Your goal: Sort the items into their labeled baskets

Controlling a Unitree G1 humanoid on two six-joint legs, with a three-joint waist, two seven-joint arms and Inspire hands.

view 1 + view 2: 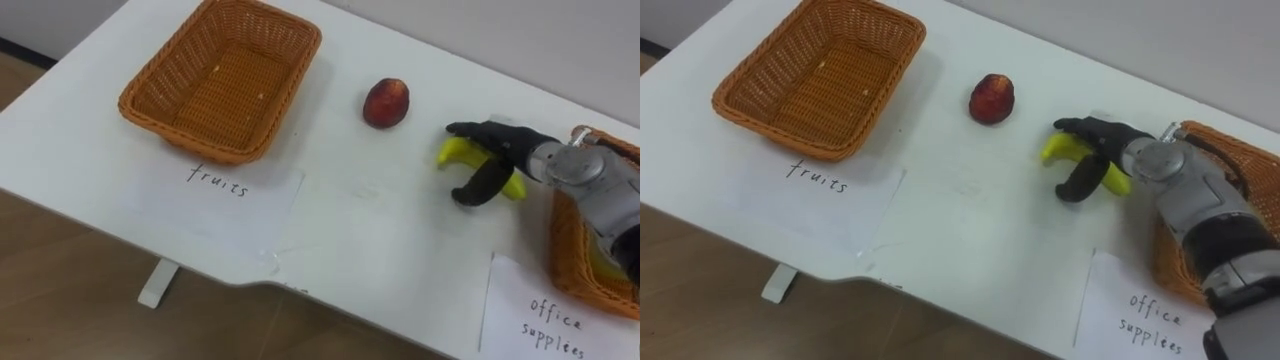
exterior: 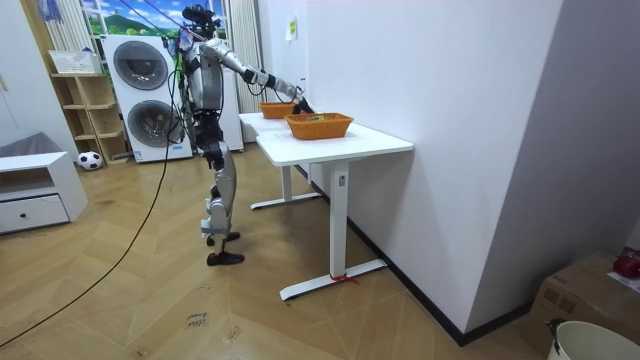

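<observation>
Left eye view: the right hand holds open fingers and thumb astride the banana near the table's right edge; it should grip snugly before lifting toward the left basket.

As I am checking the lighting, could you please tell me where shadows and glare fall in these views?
Left eye view: even light, no glare on the white table, soft shadows beside the empty basket and under the right hand open around the banana. Room view: the table top evenly lit, without glare.
</observation>
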